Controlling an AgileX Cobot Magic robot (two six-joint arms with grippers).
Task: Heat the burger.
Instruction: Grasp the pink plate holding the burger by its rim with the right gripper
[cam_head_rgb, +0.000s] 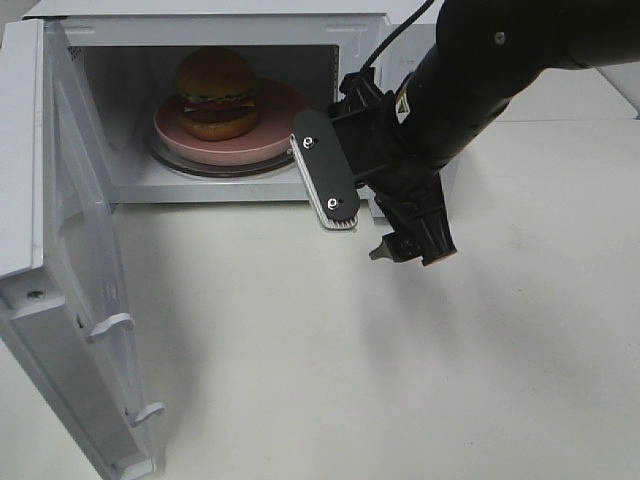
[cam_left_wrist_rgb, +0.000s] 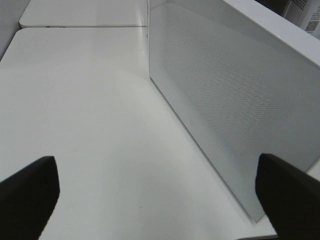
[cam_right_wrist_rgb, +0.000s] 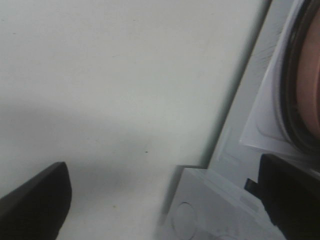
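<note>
You've got the burger (cam_head_rgb: 216, 92) inside the microwave (cam_head_rgb: 200, 30), sitting on a pink round plate (cam_head_rgb: 270, 140) that rests on the dark-rimmed glass turntable (cam_head_rgb: 225, 168). The bun is glossy golden-brown and domed, with green lettuce, a dark patty and thin red and yellow layers under it. The plate is matte and smooth, with a shallow rim. The microwave is a white box with a pale cavity; its door (cam_head_rgb: 75, 290) is swung fully open to the left in the high view, its inner face carrying two white latch hooks (cam_head_rgb: 110, 326).

Your right gripper (cam_head_rgb: 365, 225) is outside the cavity, just in front of the lower right corner of the opening, jaws spread wide and holding nothing. One finger is a flat black bar with a ribbed metal tip (cam_head_rgb: 335, 205); it overlaps the plate's right edge in the high view, and you can't tell whether it touches. The burger sits up and to the left of that gripper, deeper in the cavity. The right wrist view shows the turntable rim (cam_right_wrist_rgb: 287, 110), a sliver of pink and the white sill.

Your left gripper (cam_left_wrist_rgb: 155, 192) is also wide open and empty, black fingertips (cam_left_wrist_rgb: 27, 195) over the white table (cam_left_wrist_rgb: 90, 125), beside the microwave's perforated door. It doesn't show in the high view.
</note>
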